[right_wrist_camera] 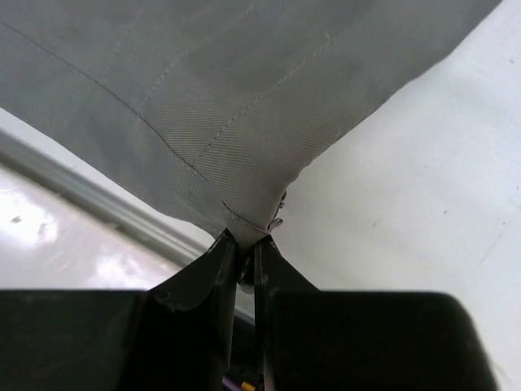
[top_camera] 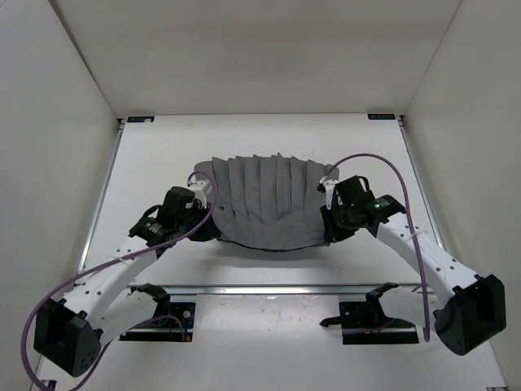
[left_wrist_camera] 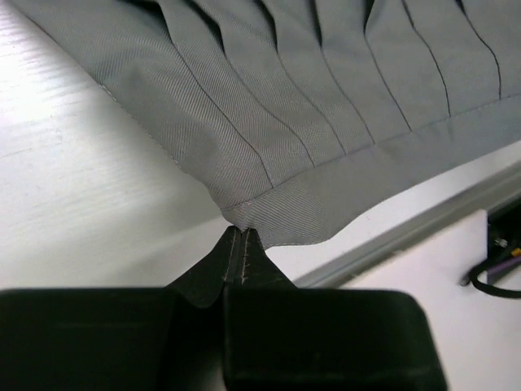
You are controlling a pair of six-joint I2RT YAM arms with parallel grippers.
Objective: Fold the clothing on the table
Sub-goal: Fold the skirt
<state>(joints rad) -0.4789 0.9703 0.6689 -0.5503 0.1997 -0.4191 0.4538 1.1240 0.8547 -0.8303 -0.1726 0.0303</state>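
Grey twill clothing (top_camera: 264, 204), sharply pleated.

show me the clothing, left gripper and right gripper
clothing (top_camera: 264, 204): top external view, middle pleats
left gripper (left_wrist_camera: 237, 242): left wrist view, fingertips pinching the hem
right gripper (right_wrist_camera: 247, 251): right wrist view, fingertips pinching a corner

L arm (top_camera: 114, 273) & R arm (top_camera: 417, 244) low, elbows out; L hand (left_wrist_camera: 237, 244) & R hand (right_wrist_camera: 247, 254) each in tight pinch
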